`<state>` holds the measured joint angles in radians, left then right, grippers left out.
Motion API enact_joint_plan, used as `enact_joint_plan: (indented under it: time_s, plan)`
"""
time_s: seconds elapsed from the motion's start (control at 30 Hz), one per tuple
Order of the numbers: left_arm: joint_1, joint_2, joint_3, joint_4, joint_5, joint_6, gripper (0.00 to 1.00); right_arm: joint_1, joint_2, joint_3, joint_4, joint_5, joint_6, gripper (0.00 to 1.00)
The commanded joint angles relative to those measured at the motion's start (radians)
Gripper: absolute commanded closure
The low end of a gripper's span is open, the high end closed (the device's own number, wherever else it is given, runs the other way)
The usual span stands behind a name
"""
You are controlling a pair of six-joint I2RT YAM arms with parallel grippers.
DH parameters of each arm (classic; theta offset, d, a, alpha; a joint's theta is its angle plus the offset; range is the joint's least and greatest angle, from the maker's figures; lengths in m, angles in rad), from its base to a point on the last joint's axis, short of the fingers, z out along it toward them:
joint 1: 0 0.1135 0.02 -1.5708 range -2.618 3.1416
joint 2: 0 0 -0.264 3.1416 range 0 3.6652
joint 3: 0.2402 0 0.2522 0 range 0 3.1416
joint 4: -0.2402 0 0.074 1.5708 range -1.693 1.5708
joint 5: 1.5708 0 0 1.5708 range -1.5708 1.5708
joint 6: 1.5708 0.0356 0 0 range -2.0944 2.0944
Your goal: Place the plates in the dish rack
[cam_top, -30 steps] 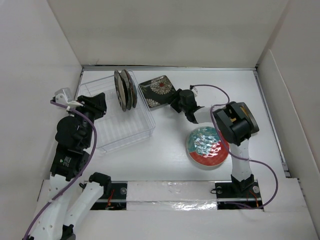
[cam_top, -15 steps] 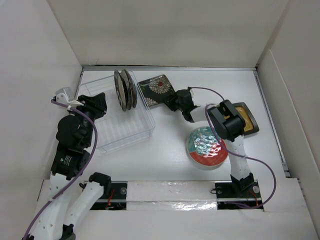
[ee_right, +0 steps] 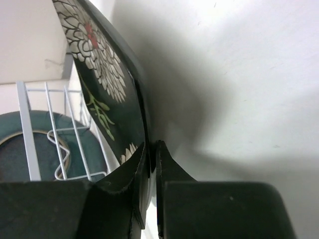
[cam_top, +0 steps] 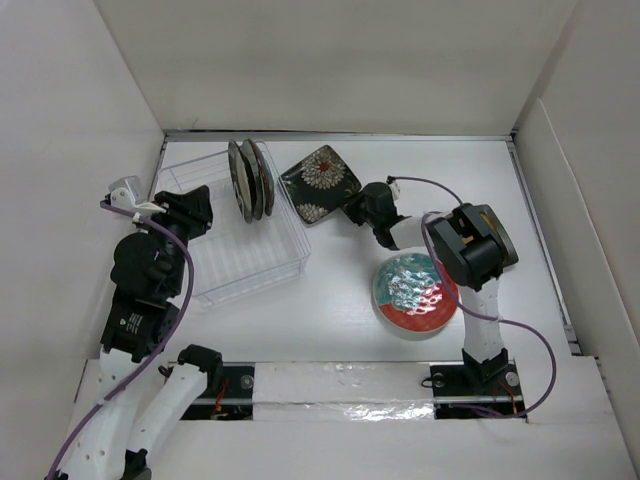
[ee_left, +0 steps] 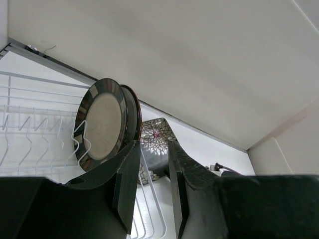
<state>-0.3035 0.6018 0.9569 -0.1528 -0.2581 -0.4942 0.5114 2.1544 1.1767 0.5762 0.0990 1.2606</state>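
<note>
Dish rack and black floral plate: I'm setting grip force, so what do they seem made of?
Dish rack: clear, see-through plastic tray, the table showing through it, with thin white-coated wire dividers. Floral plate: probably glazed ceramic, though melamine is possible; smooth black face, printed white flowers, thin rigid edge pinched in the right gripper.

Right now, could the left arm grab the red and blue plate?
Probably not easily. The left fingers are over the rack, across the table from the red and blue plate. The right arm leans over that plate's edge while the right fingers pinch the flowery plate, so they might bump.
</note>
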Motion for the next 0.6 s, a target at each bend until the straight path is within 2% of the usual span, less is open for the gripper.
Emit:
enact_joint_plan:
  time_s: [0.0, 0.23, 0.4, 0.57]
  plan:
    - [0.006, -0.005, -0.012, 0.056, -0.001, 0.016, 0.74, -0.014, -0.148, -0.009, 0.068, 0.141, -0.098, 1.0]
    - [0.006, -0.004, -0.009, 0.056, -0.001, 0.019, 0.74, -0.014, -0.342, -0.066, 0.122, 0.264, -0.324, 1.0]
    - [0.006, -0.004, -0.012, 0.064, 0.016, 0.022, 0.73, 0.062, -0.491, -0.054, 0.059, 0.414, -0.484, 1.0]
    - [0.006, -0.004, -0.009, 0.067, 0.022, 0.02, 0.72, 0.159, -0.603, 0.03, -0.012, 0.531, -0.661, 1.0]
